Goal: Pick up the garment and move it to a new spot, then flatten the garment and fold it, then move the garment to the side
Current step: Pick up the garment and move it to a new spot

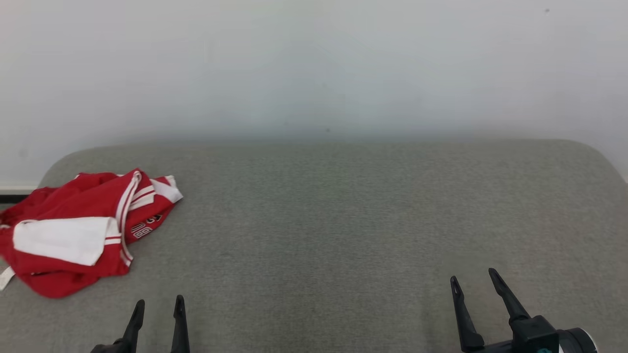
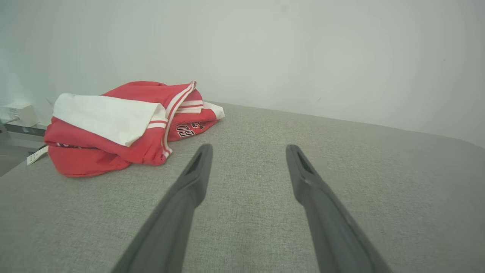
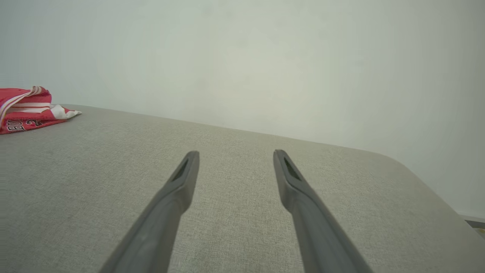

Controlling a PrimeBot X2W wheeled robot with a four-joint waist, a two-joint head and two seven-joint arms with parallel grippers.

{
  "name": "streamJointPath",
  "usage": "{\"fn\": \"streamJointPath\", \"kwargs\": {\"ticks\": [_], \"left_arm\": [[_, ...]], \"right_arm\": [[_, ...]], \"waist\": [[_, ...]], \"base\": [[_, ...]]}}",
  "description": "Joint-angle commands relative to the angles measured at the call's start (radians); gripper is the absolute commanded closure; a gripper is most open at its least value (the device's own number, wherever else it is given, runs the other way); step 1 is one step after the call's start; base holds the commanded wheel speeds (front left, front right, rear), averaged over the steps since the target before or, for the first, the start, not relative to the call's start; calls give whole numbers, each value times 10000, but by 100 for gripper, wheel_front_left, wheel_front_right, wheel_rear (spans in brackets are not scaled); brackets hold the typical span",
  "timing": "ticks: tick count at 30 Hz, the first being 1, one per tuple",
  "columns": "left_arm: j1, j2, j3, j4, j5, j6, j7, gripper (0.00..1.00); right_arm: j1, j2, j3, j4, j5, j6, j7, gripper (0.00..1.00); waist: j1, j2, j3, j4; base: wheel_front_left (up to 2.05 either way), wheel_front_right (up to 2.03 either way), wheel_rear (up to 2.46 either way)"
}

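Note:
A crumpled red garment (image 1: 73, 230) with white panels, white stripes and lettering lies bunched at the left edge of the grey surface. The left wrist view has the garment (image 2: 121, 125) ahead and to the left, and the right wrist view catches its end (image 3: 26, 108) at the far left. My left gripper (image 1: 160, 304) stands open low in the head view, just right of and nearer than the heap, with nothing between its fingers. My right gripper (image 1: 474, 279) is open at the lower right, far from the cloth.
The grey fabric surface (image 1: 343, 220) has rounded far corners and ends at a pale wall (image 1: 314, 63). Part of the garment and a white tag (image 1: 6, 277) hang over the left edge. A white box (image 2: 19, 112) sits by the wall beyond that edge.

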Motion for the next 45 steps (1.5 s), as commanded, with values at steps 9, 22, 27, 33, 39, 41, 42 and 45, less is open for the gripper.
{"fn": "streamJointPath", "kwargs": {"ticks": [9, 22, 27, 33, 39, 41, 42, 45], "left_arm": [[128, 67, 479, -16, 307, -116, -29, 0], [282, 93, 974, -82, 502, -251, -29, 0], [315, 99, 1111, -92, 515, -293, -29, 0], [380, 102, 1330, -143, 515, -332, -29, 0], [398, 85, 1443, -12, 401, -379, -28, 0], [282, 83, 1458, 170, 329, -432, -29, 0], [177, 114, 1466, 297, 279, -443, -28, 0], [-299, 213, 1394, 876, 104, -627, 78, 0]], "right_arm": [[113, -20, 216, -36, 389, -24, -7, 0], [205, -18, 328, -50, 751, -24, -7, 0], [251, -18, 359, -30, 786, -24, -7, 0], [2, -20, 498, 37, 733, -24, -7, 0], [51, -20, 566, 16, 785, -24, -7, 0], [107, -20, 566, -9, 793, -24, -7, 0], [119, -18, 567, -25, 787, -24, -7, 0], [124, -18, 566, -68, 734, -24, -7, 0]], "waist": [[-1, 0, -58, 1984], [-1, 0, -70, 3830], [-1, 0, -75, 4147], [-1, 0, 0, 4260], [-1, 0, 25, 4273], [-1, 0, 39, 4277], [-1, 0, 66, 4265], [-1, 0, 194, 4209]], "base": [[0, 0, 0], [0, 0, 0], [0, 0, 0], [0, 0, 0], [0, 0, 0], [0, 0, 0], [0, 0, 0], [0, 0, 0]]}}
